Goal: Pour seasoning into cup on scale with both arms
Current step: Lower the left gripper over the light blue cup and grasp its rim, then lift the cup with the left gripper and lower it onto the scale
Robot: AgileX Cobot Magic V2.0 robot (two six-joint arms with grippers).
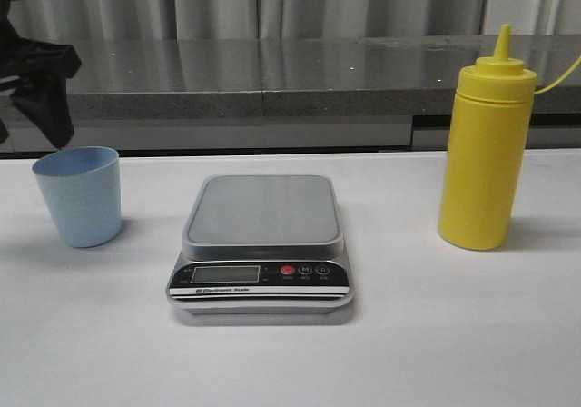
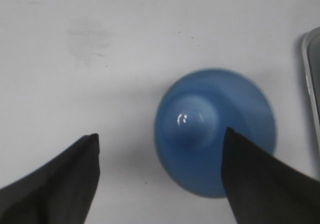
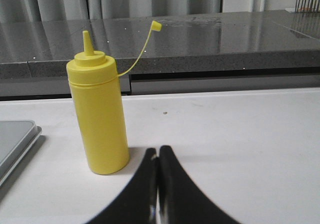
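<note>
A white table [image 1: 472,334] fronts a grey counter [image 1: 272,71] and curtains [image 1: 272,3].

Bright, even light; soft shadows, a glare spot inside the cup [image 2: 186,118], wrist close-ups slightly blurred.

The only readable print sits on the scale [image 1: 260,248] — a white line of lettering along the black front panel [image 1: 260,282], just under the LCD display [image 1: 224,274], which reads "Electronic Scale" with a small logo mark before it. The display itself is blank, showing no digits. Beside it, the red button [image 1: 288,270] and the two dark round buttons [image 1: 314,270] carry tiny symbols — too small to make out. The yellow squeeze bottle [image 1: 481,153] and the pale blue cup [image 1: 80,195] bear no lettering.
</note>
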